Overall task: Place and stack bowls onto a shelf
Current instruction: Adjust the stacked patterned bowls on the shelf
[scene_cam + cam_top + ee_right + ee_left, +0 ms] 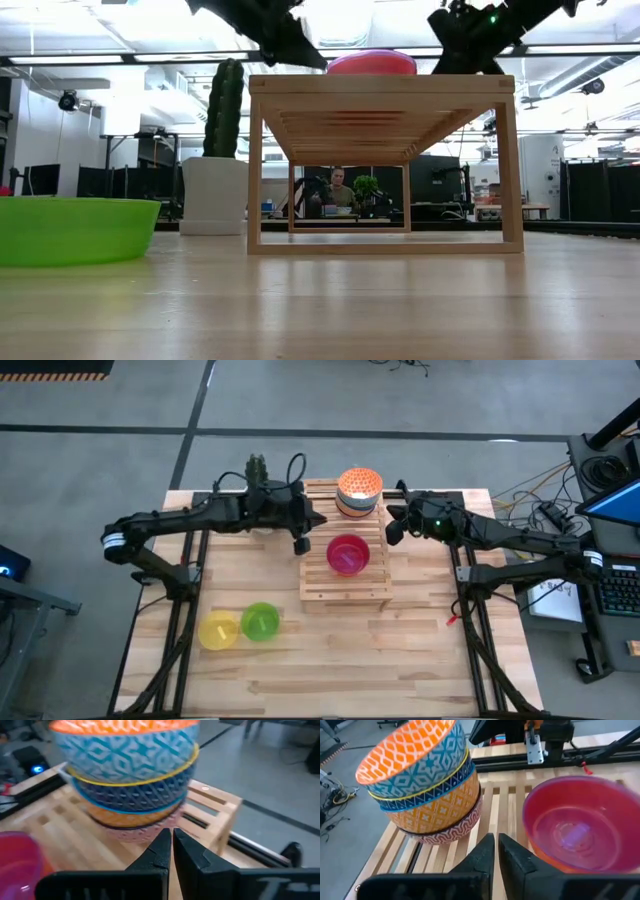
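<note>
The slatted wooden shelf (345, 585) stands mid-table. On its far end rests a stack of several patterned bowls (359, 491) (427, 785) (132, 775), orange lattice on top. Nearer on the slats sits a magenta bowl (347, 553) (580, 820) (372, 62), which seems nested in a red-orange one. A yellow bowl (217, 630) and a green bowl (261, 621) (75, 228) sit on the table near the left. My left gripper (301, 542) (496, 845) is shut over the shelf's left edge. My right gripper (393, 530) (171, 840) is shut beside the shelf's right edge, pointing at the stack.
A white cactus pot (215, 190) (257, 465) stands at the table's far edge, left of the shelf. Bare tabletop (400, 660) lies in front of and right of the shelf. Desks, cables and a seated person show beyond the table.
</note>
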